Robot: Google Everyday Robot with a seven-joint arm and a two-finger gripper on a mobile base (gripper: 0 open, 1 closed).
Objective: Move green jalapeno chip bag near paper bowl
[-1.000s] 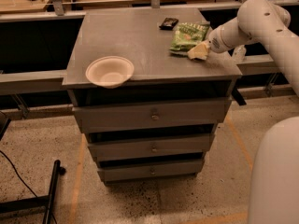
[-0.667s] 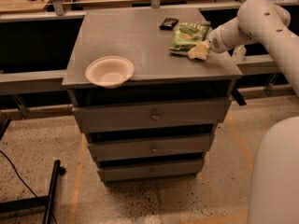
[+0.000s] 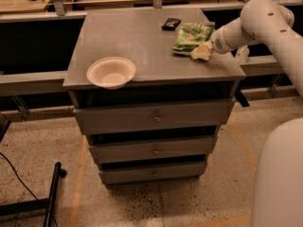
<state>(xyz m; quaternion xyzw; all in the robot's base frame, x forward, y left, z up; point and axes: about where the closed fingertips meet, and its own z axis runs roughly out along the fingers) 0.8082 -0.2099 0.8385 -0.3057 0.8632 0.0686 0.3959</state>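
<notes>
My gripper [image 3: 201, 51] sat low over the right front part of the grey cabinet top [image 3: 137, 41], right at the near right corner of the green jalapeno chip bag [image 3: 191, 36]. It was closed, but I could not tell whether it had hold of the bag. My white arm [image 3: 265, 18] reached in from the right side, its wrist just off the cabinet's right edge. The bag lay flat on the right side of the top, towards the back, its long side running away from the front edge. Just beyond it, close to the back edge, lay a small black packet [image 3: 171, 23], apart from the bag. The paper bowl [image 3: 111, 72] stood upright at the left front of the top, its rim reaching the front edge, well apart from the bag. Below the top were three closed drawers [image 3: 154, 118], each with a small knob.
</notes>
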